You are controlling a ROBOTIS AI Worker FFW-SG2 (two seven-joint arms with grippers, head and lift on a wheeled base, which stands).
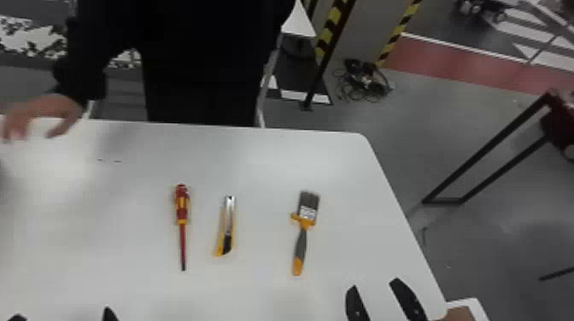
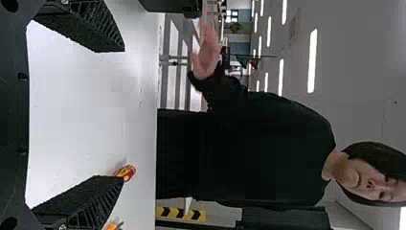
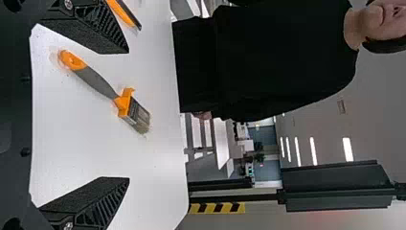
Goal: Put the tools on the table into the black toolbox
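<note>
Head view from above, wrist views lower, across one shared tabletop [image 1: 265, 170]

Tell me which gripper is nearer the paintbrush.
Right. The right gripper hangs right of the paintbrush; the left gripper is much farther off, left of the screwdriver.

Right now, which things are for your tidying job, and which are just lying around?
For the job: screwdriver, utility knife, paintbrush, and the table they lie on.

Just about: tangled cables, striped post, black metal frame.
</note>
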